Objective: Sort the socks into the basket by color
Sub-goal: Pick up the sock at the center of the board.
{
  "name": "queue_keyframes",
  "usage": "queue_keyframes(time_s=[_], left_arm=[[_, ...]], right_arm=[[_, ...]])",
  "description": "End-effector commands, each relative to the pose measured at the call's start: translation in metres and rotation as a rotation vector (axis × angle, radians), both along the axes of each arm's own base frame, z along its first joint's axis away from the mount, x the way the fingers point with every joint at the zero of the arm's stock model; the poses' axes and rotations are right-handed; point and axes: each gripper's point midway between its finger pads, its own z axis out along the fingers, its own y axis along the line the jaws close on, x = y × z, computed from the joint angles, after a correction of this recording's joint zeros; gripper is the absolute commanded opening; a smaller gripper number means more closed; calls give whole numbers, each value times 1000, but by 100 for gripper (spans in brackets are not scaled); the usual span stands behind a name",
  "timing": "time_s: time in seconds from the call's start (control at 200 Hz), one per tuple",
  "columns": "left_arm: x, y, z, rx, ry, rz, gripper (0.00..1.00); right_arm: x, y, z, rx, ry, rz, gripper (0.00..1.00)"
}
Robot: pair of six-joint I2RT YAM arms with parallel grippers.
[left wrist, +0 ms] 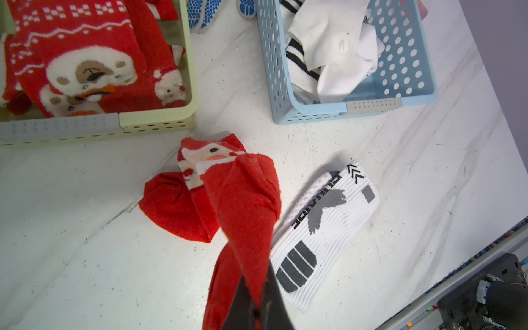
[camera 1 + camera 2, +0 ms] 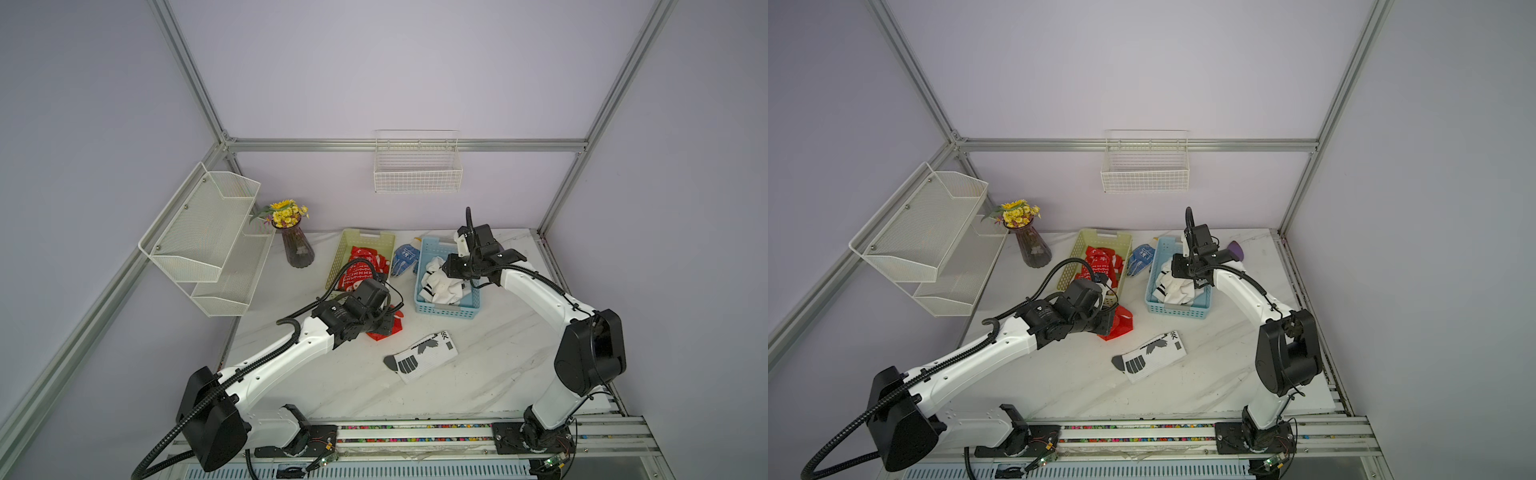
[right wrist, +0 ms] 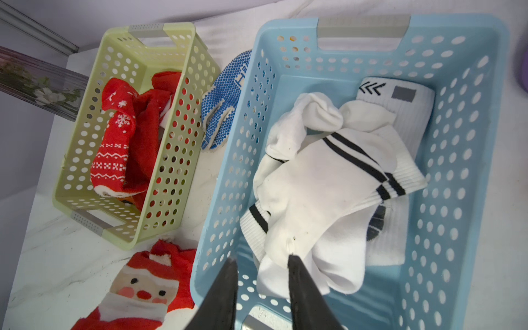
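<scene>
red sock [image 1: 245,200], clamped in l gripper [image 1: 257,288]

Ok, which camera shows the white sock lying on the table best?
Left wrist view: the white sock lies close, with its grey and black markings sharp. Both top views show it whole but small. The right wrist view misses it.

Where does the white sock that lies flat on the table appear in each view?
Both top views: white sock on the table, nearer the robot than the blue basket.
Left wrist: white sock beside the red sock, outside the blue basket.
Right wrist: not in it; the similar sock there lies inside the blue basket.
Shared landmark: the blue basket.
</scene>
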Motion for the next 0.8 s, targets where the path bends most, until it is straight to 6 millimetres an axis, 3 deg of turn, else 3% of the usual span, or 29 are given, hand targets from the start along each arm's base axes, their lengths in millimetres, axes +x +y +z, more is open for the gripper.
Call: queue_keyframes(time_s=[0.0,0.425,0.655,0.675,0.795], left_arm=[[17,1,49,-39,-132,17,0],[57,9,86,-31,-218,27,0],[89,22,117,-36,-285,31,0],[97,20,109,-22,-266,27,0],[120,23,120,-24,-287,20,0]], right_arm=[[-5,2,23,25,-56,3,34],[-29,3,38,61,-77,20,34],[-33,3,44,61,-91,21,34],[-32,3,45,61,-93,22,34],[-32,4,48,64,-100,24,34]])
